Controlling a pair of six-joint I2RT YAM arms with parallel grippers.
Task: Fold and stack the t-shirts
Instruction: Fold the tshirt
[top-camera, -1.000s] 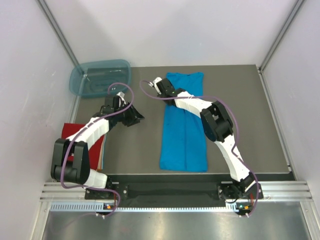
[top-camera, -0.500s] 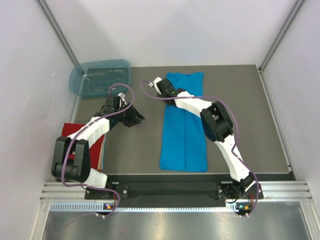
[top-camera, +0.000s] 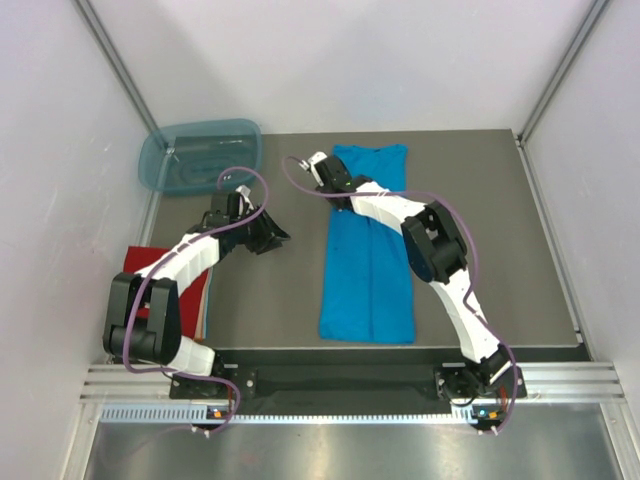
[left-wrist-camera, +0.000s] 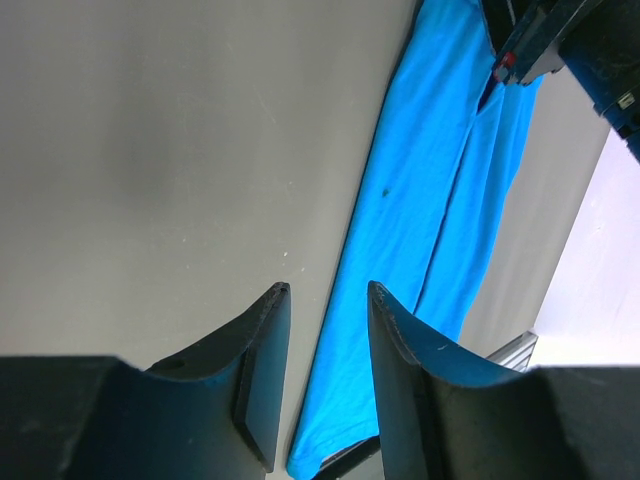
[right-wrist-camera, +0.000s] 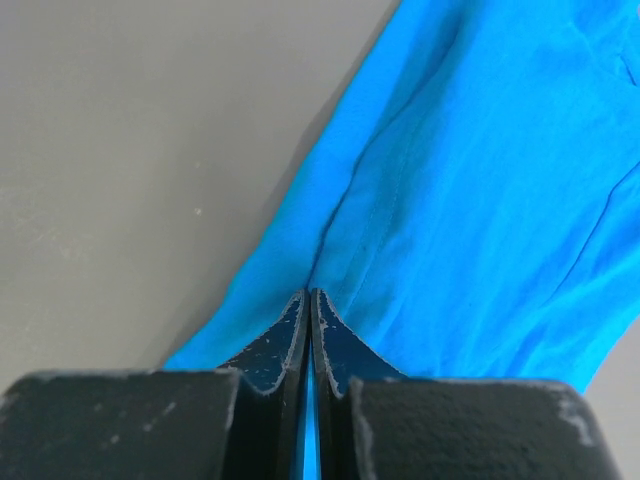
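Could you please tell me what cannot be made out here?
Red t-shirt: top view, the left arm covers most of it.
Tub contents: top view, murky wall, too small.
Turquoise t-shirt, how much the right pincer grips: right wrist view, its fingers hide it.

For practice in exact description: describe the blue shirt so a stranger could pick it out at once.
On the grey table, just right of the middle, the blue shirt lies flat as a long strip running from near to far. It is the only bright blue cloth: the tub in the far left corner is see-through plastic, and the red shirt sits at the left edge.
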